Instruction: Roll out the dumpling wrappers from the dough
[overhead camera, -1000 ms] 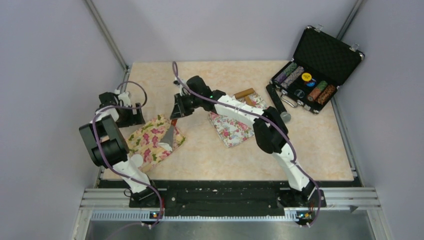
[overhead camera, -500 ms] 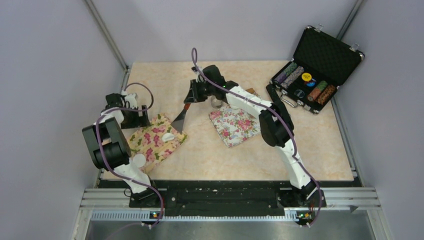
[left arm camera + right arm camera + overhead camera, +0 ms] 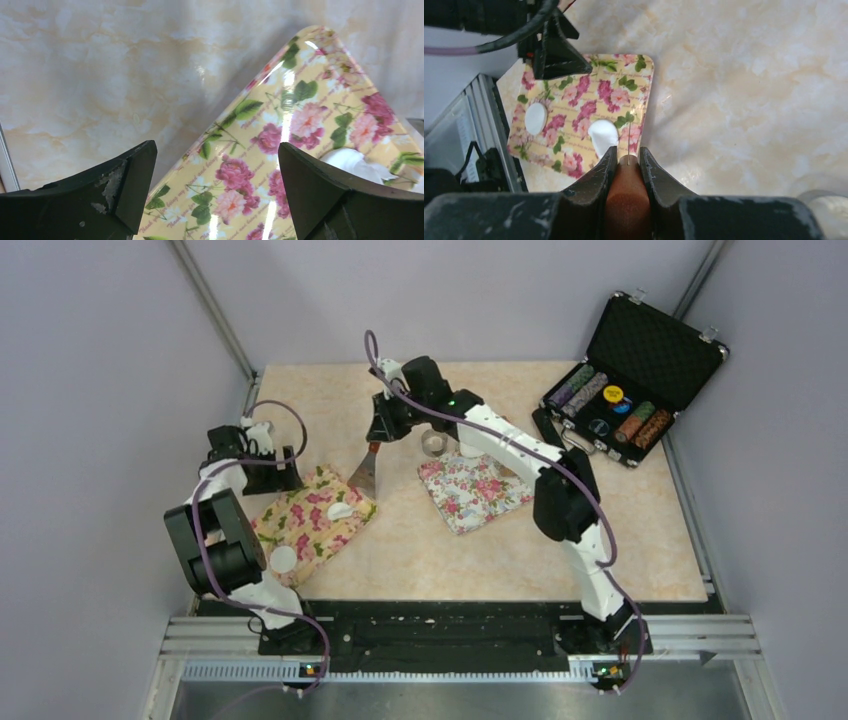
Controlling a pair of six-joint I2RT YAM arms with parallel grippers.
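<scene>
Dumpling wrappers [image 3: 283,558] lie white on tray [image 3: 310,502]; left claw [image 3: 215,155] spread, right claw [image 3: 627,152] pinching spatula [image 3: 366,475].

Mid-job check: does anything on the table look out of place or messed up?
Two things. An open case of poker chips sits at the far right corner, unrelated to dough work. On the yellow floral tray, one wrapper looks lumpy and uneven, while the other wrapper lies flat and round.

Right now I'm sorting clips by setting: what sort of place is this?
Probably a robot lab test cell, not a kitchen: grey panel walls and aluminium framing surround the marble-patterned table, which holds an open poker-chip case and a floral tray of dumpling wrappers.
</scene>
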